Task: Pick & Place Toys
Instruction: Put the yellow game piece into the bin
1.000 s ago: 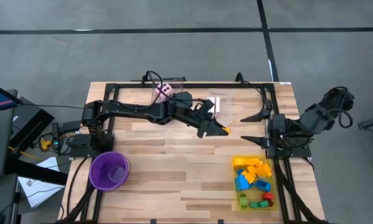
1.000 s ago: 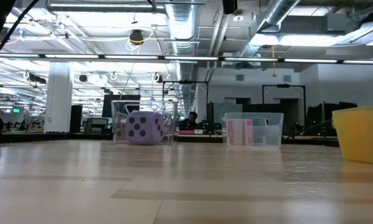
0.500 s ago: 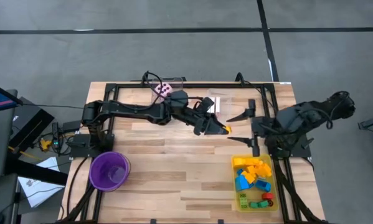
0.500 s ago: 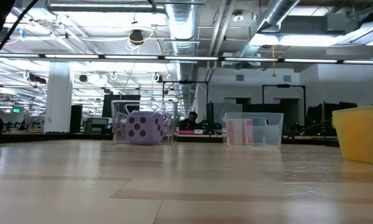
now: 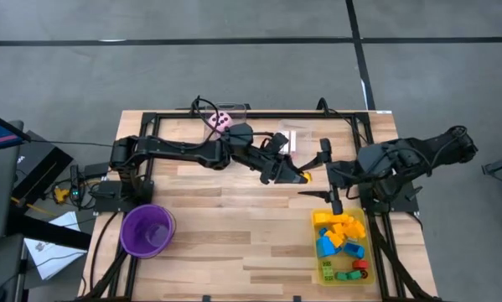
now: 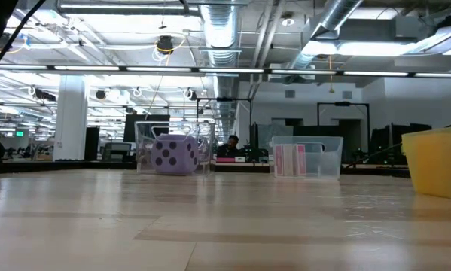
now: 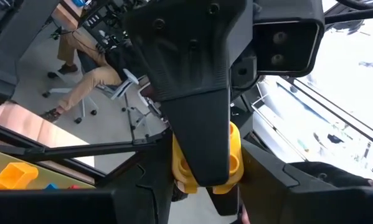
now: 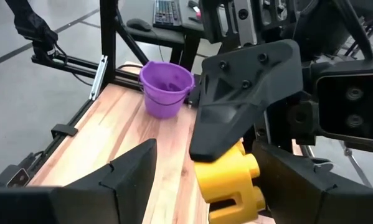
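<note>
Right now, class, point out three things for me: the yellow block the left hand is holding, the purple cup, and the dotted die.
yellow block (image 8: 228, 180): right wrist view, on its front face.
purple cup (image 5: 147, 230): high view, on its rim.
dotted die (image 6: 172, 155): low view, on the face towards the camera.

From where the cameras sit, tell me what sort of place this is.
Most likely an open-plan robotics lab or industrial workspace: exposed ceiling ducts overhead, rows of desks with monitors behind the wooden table, and a seated person on an office chair nearby.
</note>
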`<state>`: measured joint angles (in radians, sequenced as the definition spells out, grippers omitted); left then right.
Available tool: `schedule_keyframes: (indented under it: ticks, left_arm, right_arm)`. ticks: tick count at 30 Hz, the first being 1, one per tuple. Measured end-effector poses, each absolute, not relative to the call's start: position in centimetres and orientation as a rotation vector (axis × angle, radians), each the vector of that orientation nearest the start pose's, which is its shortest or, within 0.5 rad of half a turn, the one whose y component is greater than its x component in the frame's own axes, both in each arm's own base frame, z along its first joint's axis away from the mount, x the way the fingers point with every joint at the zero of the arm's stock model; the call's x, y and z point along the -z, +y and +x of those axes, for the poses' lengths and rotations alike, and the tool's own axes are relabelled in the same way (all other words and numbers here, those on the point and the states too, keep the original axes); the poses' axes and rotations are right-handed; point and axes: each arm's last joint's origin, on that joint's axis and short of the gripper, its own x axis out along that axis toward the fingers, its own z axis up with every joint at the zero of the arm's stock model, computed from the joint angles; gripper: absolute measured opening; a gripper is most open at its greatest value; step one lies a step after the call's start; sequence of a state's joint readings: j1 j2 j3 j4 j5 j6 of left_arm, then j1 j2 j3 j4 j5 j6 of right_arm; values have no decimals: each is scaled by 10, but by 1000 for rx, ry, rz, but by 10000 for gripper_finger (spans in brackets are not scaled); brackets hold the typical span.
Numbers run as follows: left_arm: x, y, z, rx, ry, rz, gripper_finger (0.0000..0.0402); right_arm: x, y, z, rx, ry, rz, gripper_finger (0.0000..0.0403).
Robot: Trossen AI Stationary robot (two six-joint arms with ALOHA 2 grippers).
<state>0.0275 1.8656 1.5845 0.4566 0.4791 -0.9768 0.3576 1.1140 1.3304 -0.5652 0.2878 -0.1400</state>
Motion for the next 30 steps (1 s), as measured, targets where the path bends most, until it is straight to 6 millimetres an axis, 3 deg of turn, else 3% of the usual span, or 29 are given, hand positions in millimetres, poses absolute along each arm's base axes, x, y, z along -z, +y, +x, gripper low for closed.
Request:
schedule_keyframes:
  ticks: [10,21,30]
  left_arm:
    - [-362,-1,441,500,65,-912,138]
    - [-361,-2,441,507,81,-937,139]
    - [-361,-1,441,499,60,-898,163]
  right_arm:
    - [-419,69,208,-91,327,-250,231]
    - [-419,69,209,-89,328,-285,90]
    - [-419,68,208,-68,331,-264,86]
